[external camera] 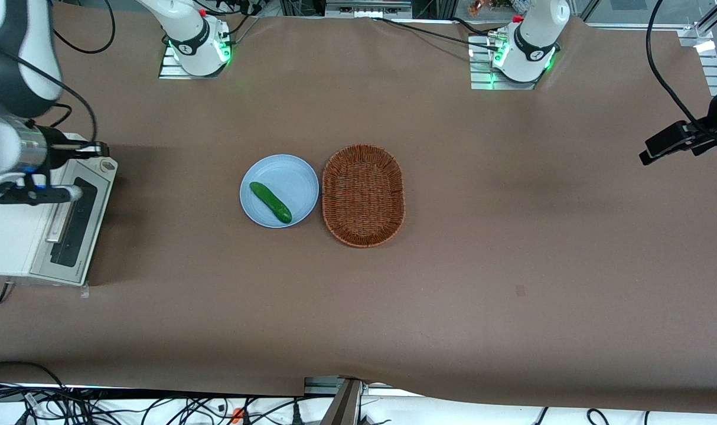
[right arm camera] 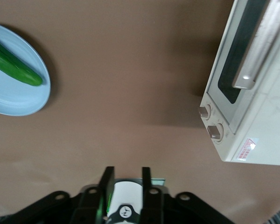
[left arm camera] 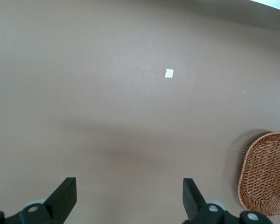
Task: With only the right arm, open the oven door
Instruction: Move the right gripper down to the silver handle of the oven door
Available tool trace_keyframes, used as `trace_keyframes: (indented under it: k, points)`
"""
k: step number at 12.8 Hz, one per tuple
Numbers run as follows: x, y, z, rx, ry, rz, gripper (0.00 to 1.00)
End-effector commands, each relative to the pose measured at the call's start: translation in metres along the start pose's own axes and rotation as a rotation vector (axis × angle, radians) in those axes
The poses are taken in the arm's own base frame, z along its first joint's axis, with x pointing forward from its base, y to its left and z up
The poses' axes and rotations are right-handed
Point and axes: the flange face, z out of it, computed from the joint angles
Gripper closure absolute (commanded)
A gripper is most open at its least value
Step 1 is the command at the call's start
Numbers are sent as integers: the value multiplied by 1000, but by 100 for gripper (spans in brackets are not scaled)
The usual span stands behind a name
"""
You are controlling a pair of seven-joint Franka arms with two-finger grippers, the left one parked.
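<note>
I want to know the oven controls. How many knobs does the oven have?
2. Both sit on the oven's front panel beside the closed door: one knob and the other knob next to it. The gripper hovers over the oven.

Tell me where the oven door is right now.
The oven door is shut on the white oven at the working arm's end of the table, facing the blue plate; the hand hovers above its knob end.
</note>
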Motion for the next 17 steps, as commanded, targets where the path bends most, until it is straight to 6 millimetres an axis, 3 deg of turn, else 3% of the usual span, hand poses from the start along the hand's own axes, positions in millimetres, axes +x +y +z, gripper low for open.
trace_keyframes:
  k: [1, 3, 6, 11, 17]
  points:
    - [21, -6, 29, -39, -35, -104, 99]
    - [35, -3, 51, -45, -42, -155, 100]
    - [51, 12, 76, -187, -34, -264, 100]
    - [67, 56, 84, -347, -45, -388, 100]
    - [88, 86, 92, -465, -14, -466, 100]
